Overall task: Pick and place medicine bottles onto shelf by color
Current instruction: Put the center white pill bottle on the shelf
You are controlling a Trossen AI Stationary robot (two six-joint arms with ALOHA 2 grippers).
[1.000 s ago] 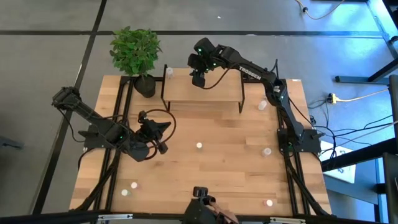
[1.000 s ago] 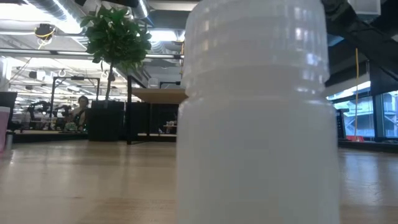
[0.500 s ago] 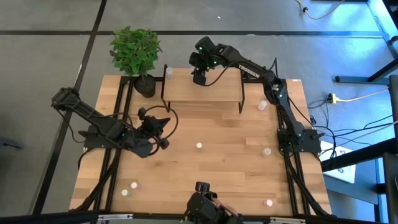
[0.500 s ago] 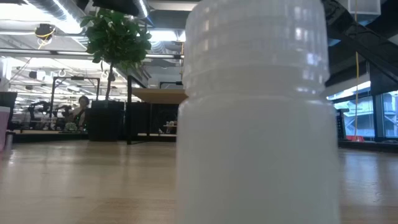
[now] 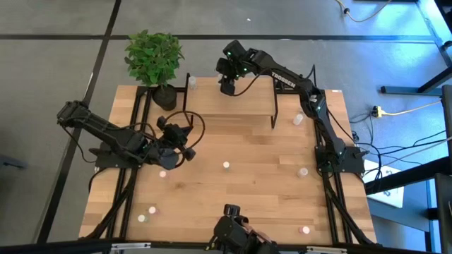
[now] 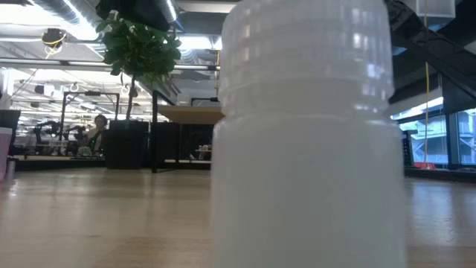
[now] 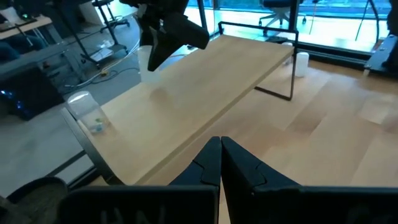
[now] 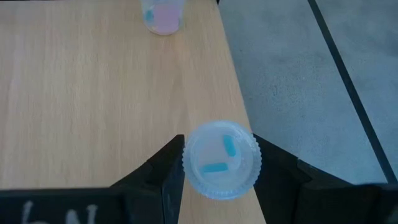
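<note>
- My right gripper (image 8: 217, 163), clamped on a clear container with blue pieces inside (image 8: 221, 159), has edged to the shelf (image 5: 229, 104) back edge: release next
- My left gripper (image 7: 221, 155), shut and empty, has swung shelfward

A leafy green potted plant (image 5: 154, 58) is standing in a dark pot at the far left corner of the light-wood worktop (image 5: 247, 190). Around the worktop, grey floor (image 5: 56, 77) is showing, crossed by dark lines, with cables (image 5: 395, 152) trailing on the right. In the low view, a seated person (image 6: 97, 130) is showing far off in the room, beside the plant's pot.
</note>
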